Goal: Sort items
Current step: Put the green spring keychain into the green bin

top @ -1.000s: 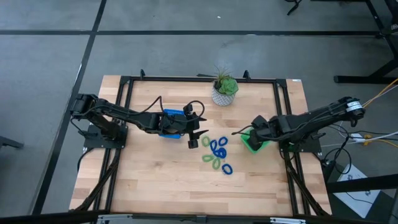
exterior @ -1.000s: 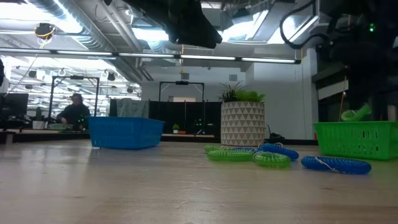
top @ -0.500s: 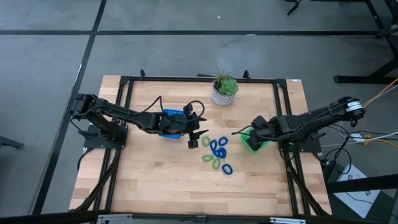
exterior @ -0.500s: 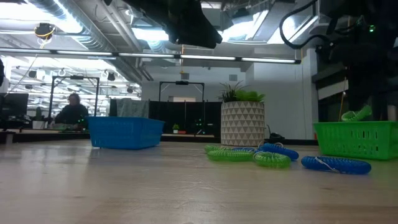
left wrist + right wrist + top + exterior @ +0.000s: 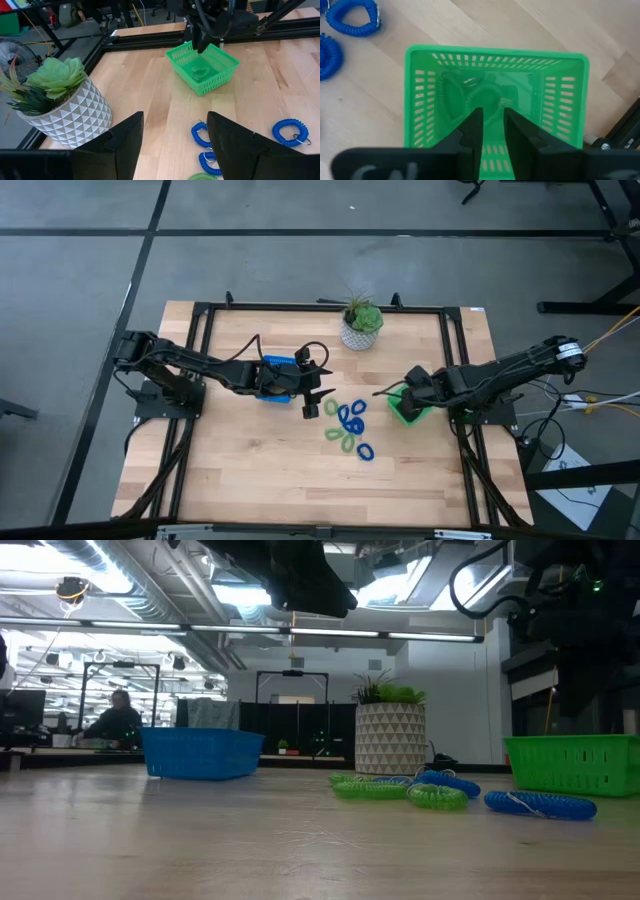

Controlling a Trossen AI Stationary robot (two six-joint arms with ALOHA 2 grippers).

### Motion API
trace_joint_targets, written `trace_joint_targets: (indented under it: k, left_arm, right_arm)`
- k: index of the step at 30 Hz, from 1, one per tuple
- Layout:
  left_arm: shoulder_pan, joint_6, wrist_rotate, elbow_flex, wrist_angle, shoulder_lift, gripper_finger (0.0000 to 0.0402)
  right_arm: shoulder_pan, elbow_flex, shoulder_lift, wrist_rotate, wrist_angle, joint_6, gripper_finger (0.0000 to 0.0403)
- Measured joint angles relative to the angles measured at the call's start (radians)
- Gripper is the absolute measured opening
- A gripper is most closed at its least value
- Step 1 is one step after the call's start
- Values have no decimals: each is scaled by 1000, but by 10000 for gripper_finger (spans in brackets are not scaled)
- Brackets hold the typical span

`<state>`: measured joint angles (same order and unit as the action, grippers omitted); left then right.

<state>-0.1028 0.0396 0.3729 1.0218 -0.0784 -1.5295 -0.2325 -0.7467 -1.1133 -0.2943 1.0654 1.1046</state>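
Several blue and light green rings (image 5: 346,425) lie loose on the table's middle (image 5: 440,790), and some show in the left wrist view (image 5: 202,135). My right gripper (image 5: 493,112) hangs over the green tray (image 5: 408,410), fingers pointing down, slightly open, with nothing between them. Light green rings (image 5: 457,92) lie on the floor of that tray (image 5: 495,52). My left gripper (image 5: 175,150) stands open above the table, between the blue tray (image 5: 278,376) and the loose rings, touching nothing.
A potted plant (image 5: 360,325) in a white patterned pot (image 5: 390,738) stands at the table's far middle. A black frame (image 5: 200,310) runs round the table's edges. Bare wood lies toward the near edge (image 5: 300,480). A person (image 5: 115,718) sits far off in the room.
A light green ring that hung from my right gripper just above the green tray's rim has dropped into the tray; the gripper has let it go. Neither arm has moved.
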Motion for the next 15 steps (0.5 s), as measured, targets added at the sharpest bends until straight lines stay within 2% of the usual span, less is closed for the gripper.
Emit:
trace_joint_targets:
  k: [7, 13, 15]
  left_arm:
    - [0, 0, 0, 0, 0, 0, 214]
    - [0, 0, 0, 0, 0, 0, 214]
    - [0, 52, 1, 0, -5, 0, 214]
  right_arm:
    - [0, 0, 0, 11, -65, 67, 102]
    - [0, 0, 0, -6, -288, 14, 103]
    - [0, 0, -5, -31, -381, -32, 103]
